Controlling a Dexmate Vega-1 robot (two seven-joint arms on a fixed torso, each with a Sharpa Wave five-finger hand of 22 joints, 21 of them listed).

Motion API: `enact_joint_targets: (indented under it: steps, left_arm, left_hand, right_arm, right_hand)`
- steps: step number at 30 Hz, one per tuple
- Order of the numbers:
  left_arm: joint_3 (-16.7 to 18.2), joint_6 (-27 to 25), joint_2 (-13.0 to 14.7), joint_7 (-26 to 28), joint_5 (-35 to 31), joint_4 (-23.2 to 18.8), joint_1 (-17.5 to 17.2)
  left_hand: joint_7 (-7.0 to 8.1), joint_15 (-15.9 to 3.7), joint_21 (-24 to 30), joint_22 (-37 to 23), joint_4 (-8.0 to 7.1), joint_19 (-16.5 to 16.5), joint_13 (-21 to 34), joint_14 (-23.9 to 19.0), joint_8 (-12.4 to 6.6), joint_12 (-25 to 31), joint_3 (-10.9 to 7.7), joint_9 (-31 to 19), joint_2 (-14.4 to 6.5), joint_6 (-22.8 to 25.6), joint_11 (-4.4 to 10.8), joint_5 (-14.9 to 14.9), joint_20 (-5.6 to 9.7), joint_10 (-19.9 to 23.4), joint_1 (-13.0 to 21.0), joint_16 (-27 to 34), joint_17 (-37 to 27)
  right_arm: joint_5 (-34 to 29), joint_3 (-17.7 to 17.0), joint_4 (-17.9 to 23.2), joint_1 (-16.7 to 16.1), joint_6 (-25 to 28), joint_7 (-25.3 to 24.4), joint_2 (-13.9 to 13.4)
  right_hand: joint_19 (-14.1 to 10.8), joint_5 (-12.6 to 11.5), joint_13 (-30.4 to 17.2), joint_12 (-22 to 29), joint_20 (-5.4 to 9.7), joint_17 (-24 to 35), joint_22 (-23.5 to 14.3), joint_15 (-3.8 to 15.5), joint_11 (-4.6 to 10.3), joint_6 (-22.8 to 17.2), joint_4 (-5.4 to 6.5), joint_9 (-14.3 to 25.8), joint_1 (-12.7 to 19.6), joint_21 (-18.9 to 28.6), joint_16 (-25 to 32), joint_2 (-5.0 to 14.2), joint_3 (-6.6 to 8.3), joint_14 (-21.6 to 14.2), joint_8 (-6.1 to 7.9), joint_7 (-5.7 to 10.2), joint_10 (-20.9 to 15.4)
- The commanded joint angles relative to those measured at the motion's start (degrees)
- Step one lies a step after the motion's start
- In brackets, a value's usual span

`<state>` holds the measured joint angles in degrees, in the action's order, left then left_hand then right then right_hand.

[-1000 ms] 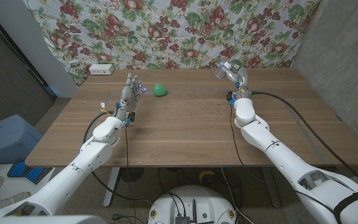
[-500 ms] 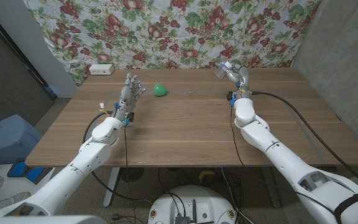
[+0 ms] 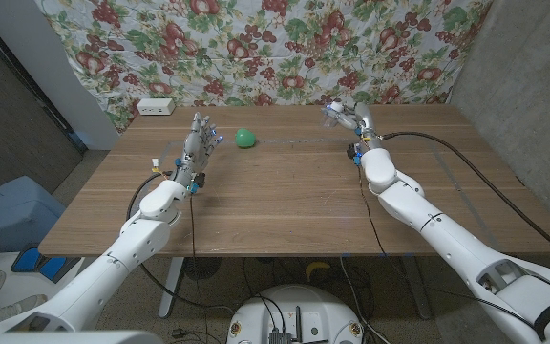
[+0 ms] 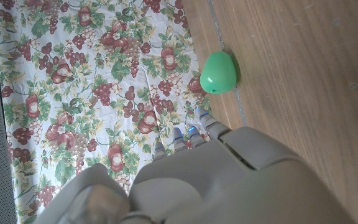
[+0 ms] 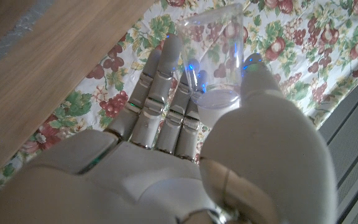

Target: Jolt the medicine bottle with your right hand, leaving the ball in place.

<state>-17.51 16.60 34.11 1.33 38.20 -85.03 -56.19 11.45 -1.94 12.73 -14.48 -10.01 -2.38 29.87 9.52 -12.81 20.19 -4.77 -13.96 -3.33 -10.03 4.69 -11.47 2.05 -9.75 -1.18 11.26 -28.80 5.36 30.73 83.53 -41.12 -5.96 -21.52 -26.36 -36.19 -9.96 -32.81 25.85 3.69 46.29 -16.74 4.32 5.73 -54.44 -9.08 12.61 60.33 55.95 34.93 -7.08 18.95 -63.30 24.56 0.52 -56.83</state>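
My right hand (image 3: 354, 120) grips a clear medicine bottle (image 3: 335, 112) with a white cap near the table's back edge, right of the middle. The bottle points toward picture left. In the right wrist view the bottle (image 5: 215, 57) sits between the thumb and the fingers of that hand (image 5: 185, 130). A green ball (image 3: 245, 139) lies on the wood at the back, left of the middle, well apart from the right hand. My left hand (image 3: 197, 145) stands with its fingers apart and holds nothing, a little left of the ball. The left wrist view shows the ball (image 4: 219, 71) beyond the left hand (image 4: 216, 180).
A white power strip (image 3: 155, 106) lies at the table's back left corner. A floral cloth (image 3: 285, 43) hangs behind the table. A black cable (image 3: 466, 158) runs across the right side of the table (image 3: 285, 205). A grey wall stands at the right.
My right hand has swung the bottle a little toward picture left. The ball lies where it was and the left hand has barely moved.
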Motion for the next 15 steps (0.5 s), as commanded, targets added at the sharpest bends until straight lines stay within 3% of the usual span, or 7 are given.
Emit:
enact_joint_targets:
  steps: [1,15]
  left_arm:
    - [0.09,0.01,0.09,-0.34,0.19,0.26,0.07]
    - [-0.07,-0.09,0.01,-0.29,0.13,0.08,0.07]
  left_hand:
    - [0.52,-11.85,0.37,-0.18,-0.42,-0.39,0.24,9.41,-0.19,0.40,0.05,-0.32,-4.23,-2.46,0.07,-0.40,3.59,-2.30,-0.13,0.35,-0.17]
    - [0.52,-11.85,0.37,-0.18,-0.42,-0.39,0.24,9.41,-0.19,0.40,0.05,-0.32,-4.23,-2.46,0.07,-0.40,3.59,-2.30,-0.13,0.35,-0.17]
  right_arm:
    - [-1.12,2.49,3.68,1.45,6.02,6.54,-4.65]
    - [-0.37,1.85,3.78,0.47,5.23,5.59,-4.45]
  right_hand:
    - [0.43,-0.20,-0.29,-0.20,8.62,0.23,-0.01,8.78,-0.19,-0.28,-0.04,0.12,14.63,0.67,-0.38,14.32,-0.31,-7.73,-0.15,0.19,-0.30]
    - [1.10,-0.22,-0.54,-0.49,8.61,0.71,0.35,8.77,-0.11,-0.20,-0.04,0.18,14.87,1.65,-0.73,14.42,-0.53,-7.90,-0.38,0.12,-0.52]
